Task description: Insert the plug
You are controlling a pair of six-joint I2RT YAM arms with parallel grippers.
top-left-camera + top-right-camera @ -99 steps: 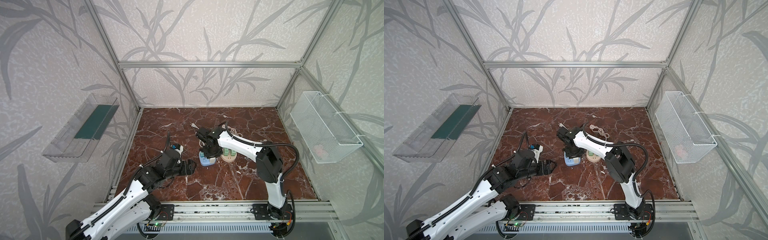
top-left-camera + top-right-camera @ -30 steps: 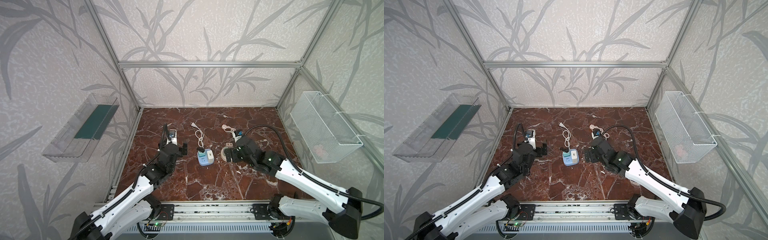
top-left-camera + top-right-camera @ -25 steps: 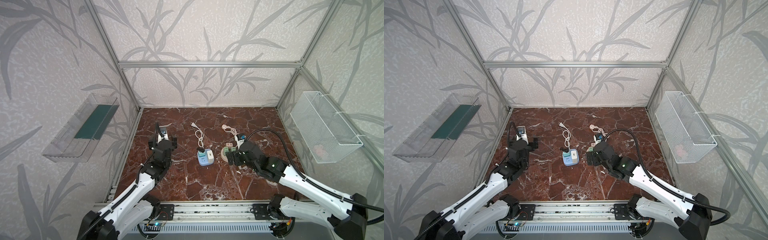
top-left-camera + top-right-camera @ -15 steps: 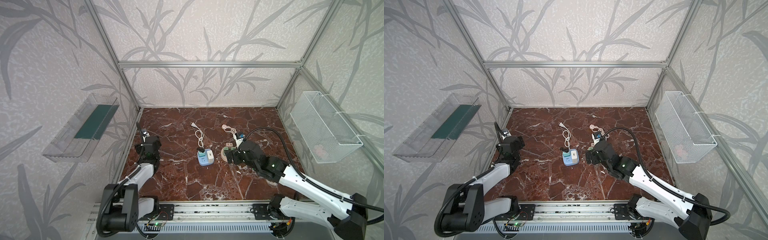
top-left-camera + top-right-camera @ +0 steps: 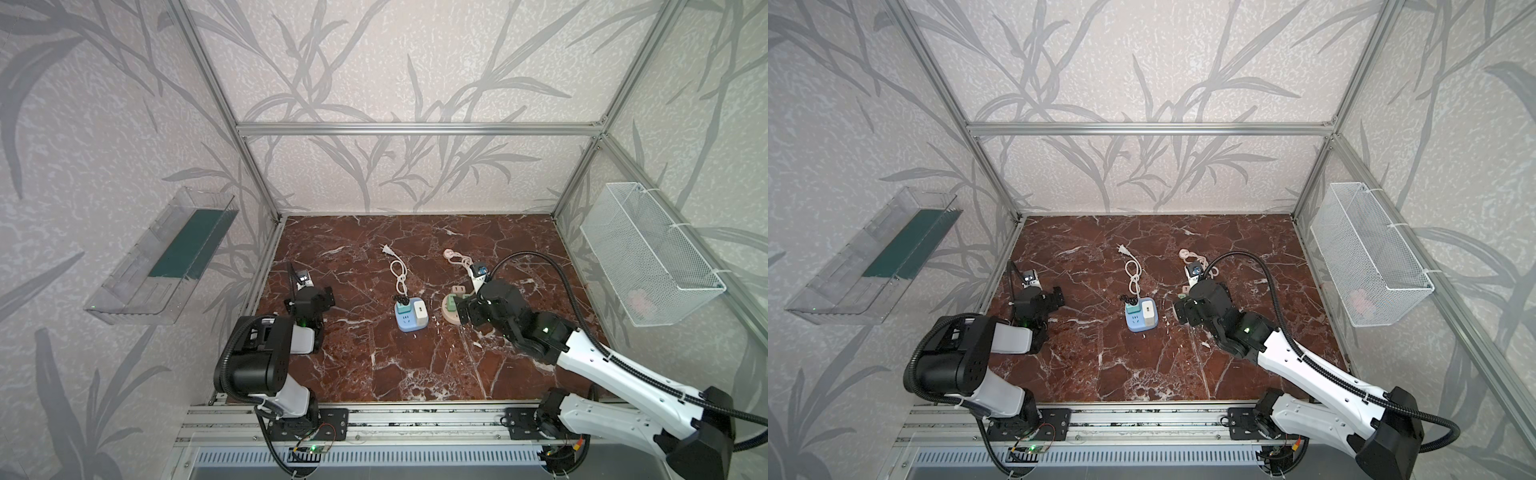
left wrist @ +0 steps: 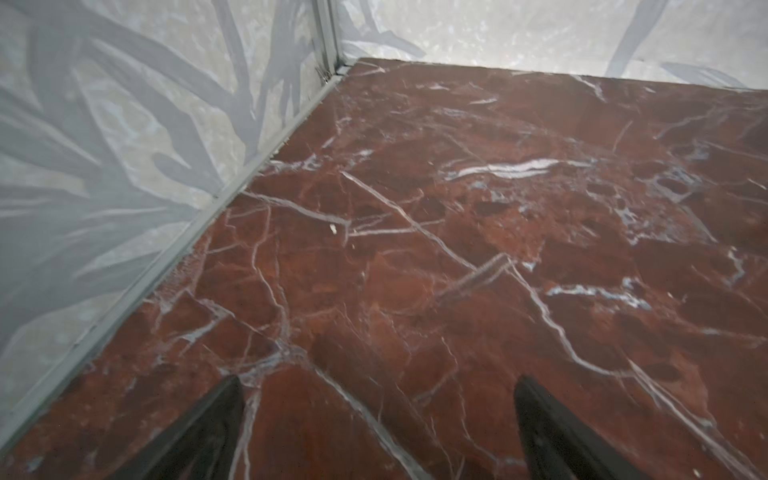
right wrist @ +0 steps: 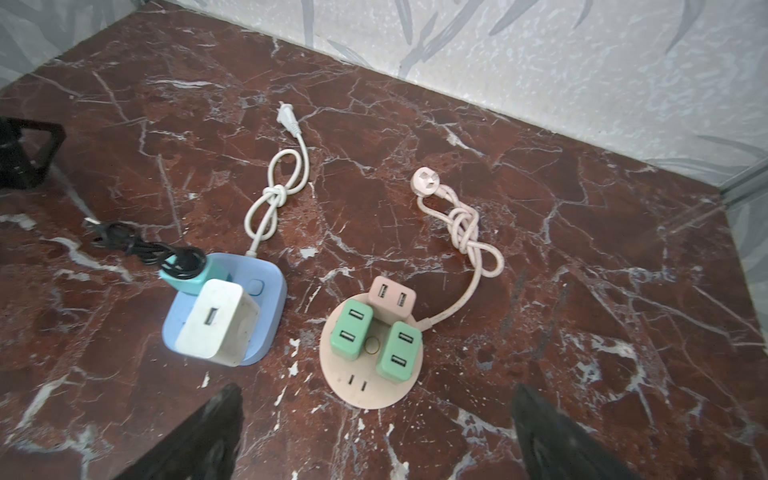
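At nine o'clock from my empty, wide-apart right hand [image 5: 462, 313] in a top view, I am seeing the white plug [image 5: 420, 309] standing in the blue strip [image 5: 405, 327], farther from my spread left hand [image 5: 324, 296].

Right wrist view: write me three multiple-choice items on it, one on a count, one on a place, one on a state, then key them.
1. How many green adapters sit in the round pink strip? A one; B two; C three.
2. Where is the white charger plugged in? A the round pink strip; B nowhere, it lies on the marble; C the blue strip.
3. How is the right gripper? A open, empty; B shut on a cable; C shut on the charger.
Key: 1 B, two green blocks sit by the pink adapter; 2 C, it stands on the blue base beside the teal plug; 3 A, its fingers stand apart, holding nothing.
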